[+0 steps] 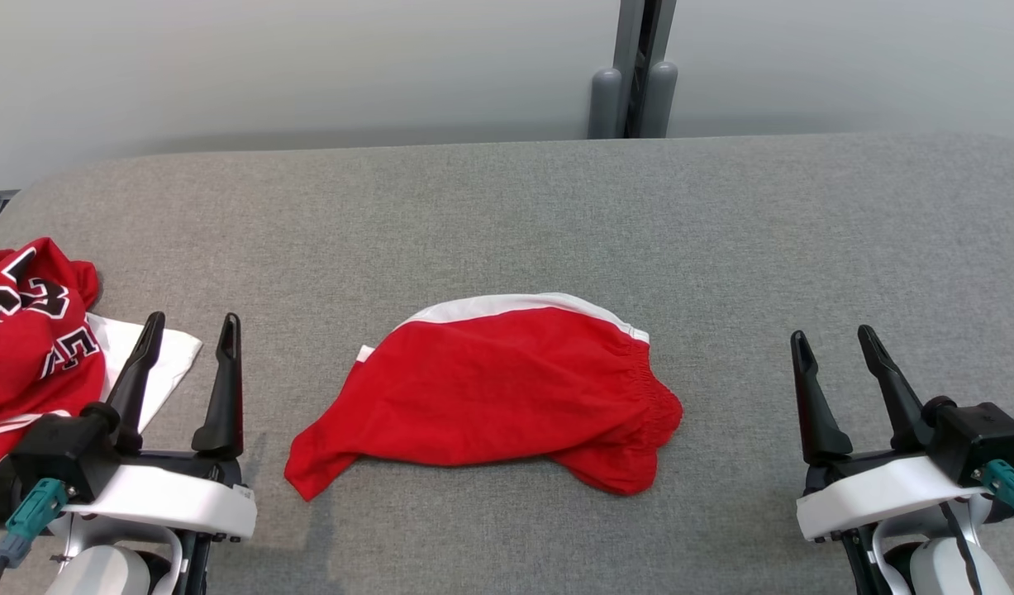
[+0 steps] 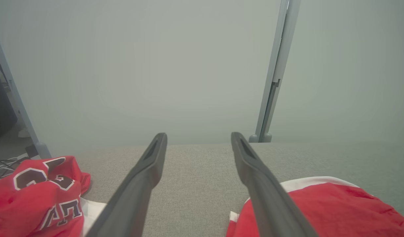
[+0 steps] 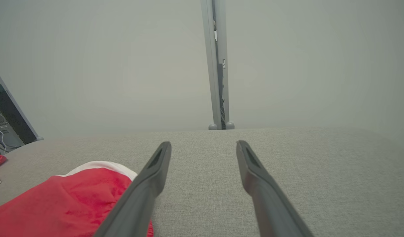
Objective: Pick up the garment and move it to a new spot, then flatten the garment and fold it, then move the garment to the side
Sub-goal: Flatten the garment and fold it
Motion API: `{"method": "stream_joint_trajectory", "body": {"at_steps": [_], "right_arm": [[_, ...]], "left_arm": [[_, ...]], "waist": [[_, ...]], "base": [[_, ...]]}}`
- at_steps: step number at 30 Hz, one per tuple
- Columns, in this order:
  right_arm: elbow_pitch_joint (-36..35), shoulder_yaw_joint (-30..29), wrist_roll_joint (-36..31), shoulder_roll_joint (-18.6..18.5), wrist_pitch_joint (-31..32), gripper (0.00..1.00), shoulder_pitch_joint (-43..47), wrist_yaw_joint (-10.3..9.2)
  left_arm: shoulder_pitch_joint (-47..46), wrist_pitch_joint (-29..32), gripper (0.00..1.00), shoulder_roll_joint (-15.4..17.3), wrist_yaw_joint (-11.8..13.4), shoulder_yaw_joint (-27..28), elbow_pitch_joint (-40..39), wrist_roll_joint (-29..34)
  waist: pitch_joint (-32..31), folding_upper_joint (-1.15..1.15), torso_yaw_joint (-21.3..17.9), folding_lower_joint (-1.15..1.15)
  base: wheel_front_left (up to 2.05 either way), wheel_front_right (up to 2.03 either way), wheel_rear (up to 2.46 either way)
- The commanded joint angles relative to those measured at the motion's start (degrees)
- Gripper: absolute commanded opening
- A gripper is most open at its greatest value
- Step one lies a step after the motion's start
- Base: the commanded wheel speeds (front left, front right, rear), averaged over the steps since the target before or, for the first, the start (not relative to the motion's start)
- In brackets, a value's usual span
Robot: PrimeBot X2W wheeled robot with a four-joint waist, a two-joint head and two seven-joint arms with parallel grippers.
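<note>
Left gripper (image 1: pixel 193 320): at the table's near edge, toward its left end. Fingers point at the far edge, jaws spread wide, nothing between them. Right gripper (image 1: pixel 830 332): at the table's near edge, toward its right end, in the same posture, jaws spread wide and empty. Each wrist carries a white cuff; a teal connector (image 1: pixel 31 508) hangs off the left one.

Table (image 1: pixel 721 231): grey woven cover, rounded far corners.

Garment (image 1: pixel 490 388): red shorts, lying in the table's middle, about level with the fingers of both grippers and touched by neither. It is nearer the left gripper than the right. The cloth is mostly flat with light ripples. A white band (image 1: pixel 515 304) runs along the side facing the table's far edge. The gathered waistband (image 1: pixel 659 401) faces the table's right end, with a lower layer poking out beneath it. One corner points toward the near edge. In the left wrist view the garment (image 2: pixel 336 210) sits low, partly behind one finger; in the right wrist view it (image 3: pixel 73 200) lies low on the other side.

Jersey (image 1: pixel 27 339): red with black, white-edged lettering, crumpled at the table's left end, on top of a white cloth (image 1: pixel 172 355). One left finger overlaps that cloth in the head view; contact cannot be told.

Post (image 1: pixel 635 74): grey, upright, beyond the table's far edge near mid-length, with a pale wall (image 1: pixel 308 66) behind it.
</note>
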Motion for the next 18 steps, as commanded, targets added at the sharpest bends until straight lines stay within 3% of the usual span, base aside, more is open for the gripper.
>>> {"method": "stream_joint_trajectory", "body": {"at_steps": [1,11,18], "right_arm": [[-0.14,0.00,0.33,-0.33,0.13,1.00,0.61,0.01],[0.72,0.91,1.55,-0.49,2.07,1.00,-1.62,0.01],[4.88,7.13,7.61,-5.12,6.55,1.00,-6.35,0.01]], "left_arm": [[0.01,-0.24,1.00,0.26,0.15,0.05,0.16,-0.03],[-1.83,-0.56,1.00,0.14,-0.60,-0.03,0.15,-0.13],[-3.89,-1.20,1.00,-0.80,-1.60,-0.50,0.70,0.31]], "waist": [[-0.03,0.00,0.09,0.00],[1.35,0.00,2.03,0.00],[4.33,0.00,5.20,0.00]], "base": [[0.00,0.00,0.00],[0.00,0.00,0.00],[0.00,0.00,0.00]]}}
